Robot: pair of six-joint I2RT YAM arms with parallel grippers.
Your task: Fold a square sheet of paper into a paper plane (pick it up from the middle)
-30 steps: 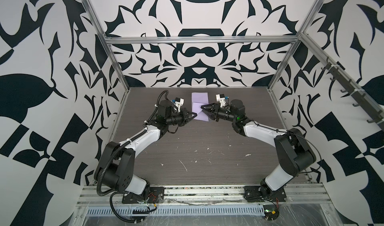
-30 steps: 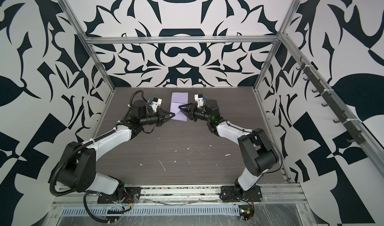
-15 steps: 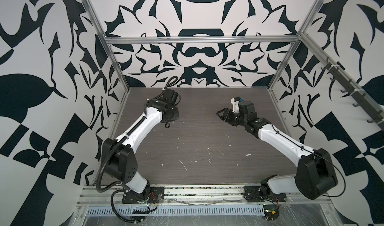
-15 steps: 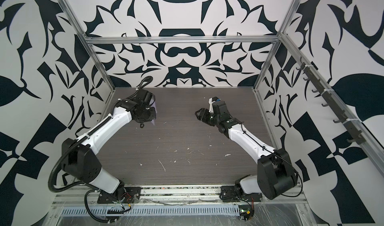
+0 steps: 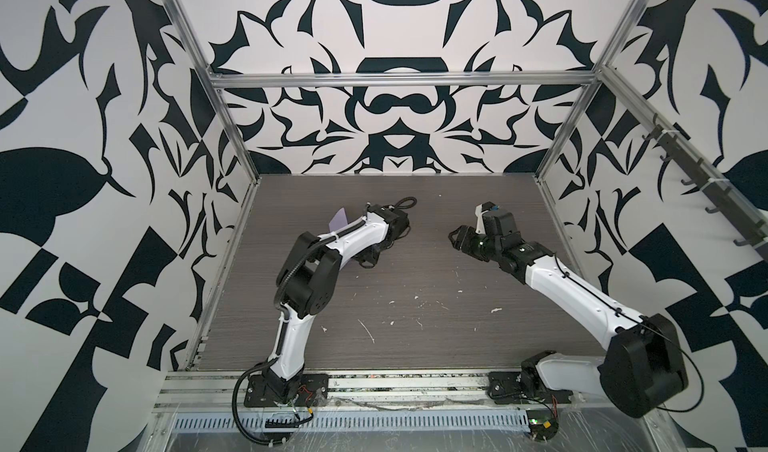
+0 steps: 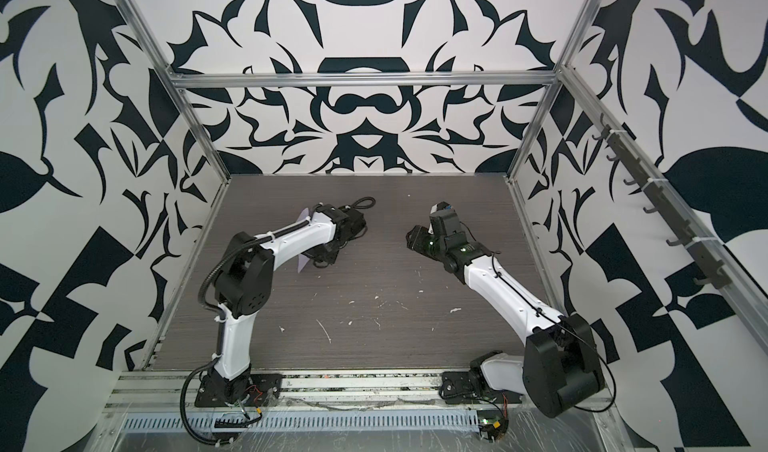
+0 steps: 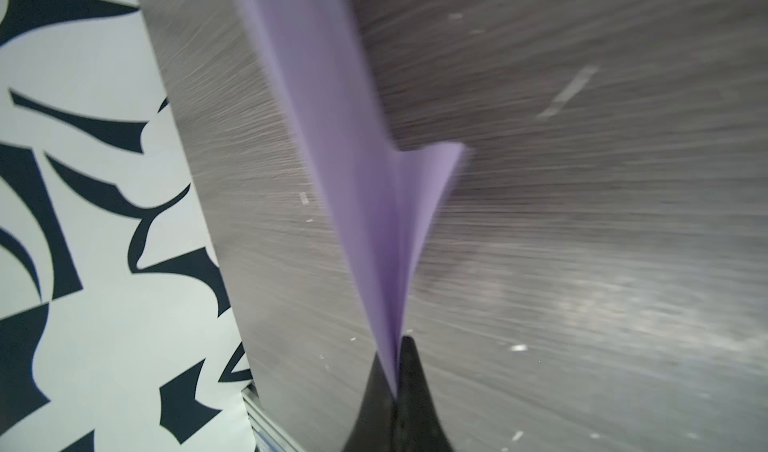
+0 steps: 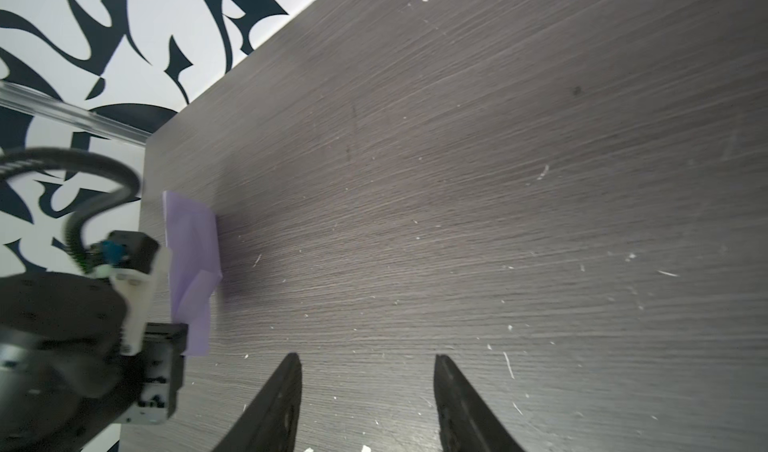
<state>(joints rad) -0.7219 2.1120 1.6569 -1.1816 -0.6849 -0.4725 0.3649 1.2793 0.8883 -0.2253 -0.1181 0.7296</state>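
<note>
Left tool [image 7: 395, 366] is clamped tight on the lilac sheet of paper [image 7: 374, 221], black tips pinching it right where the folded layers come together at the bottom centre of the left wrist picture. From there the paper fans up toward the top of the frame, with one flap peeling off to the right. That whole picture is smeared, so I can't read the finer creases. In a top view only a lilac corner [image 5: 337, 220] pokes out above the left forearm, left of centre, and the rest is hidden under the arm. The right wrist picture catches the sheet [image 8: 192, 271] at the left edge, standing up off the grey worktop [image 5: 415, 337] beside the left arm's wrist. The right tool [image 8: 365, 358] has its jaws moderately apart with nothing between them, over bare worktop dotted with white flecks [image 5: 368, 331]. As for handling, this looks feather-light, thin and floppy. It will flutter and sag away from any pinch, and a careless squeeze or tug will probably leave a stray crease or a tear. I'd say the doubled fold line is the stiffest part, so that is the place to hold. A second grip looks safest near the middle of that folded edge rather than on the loose flap, which will likely just bend away.
</note>
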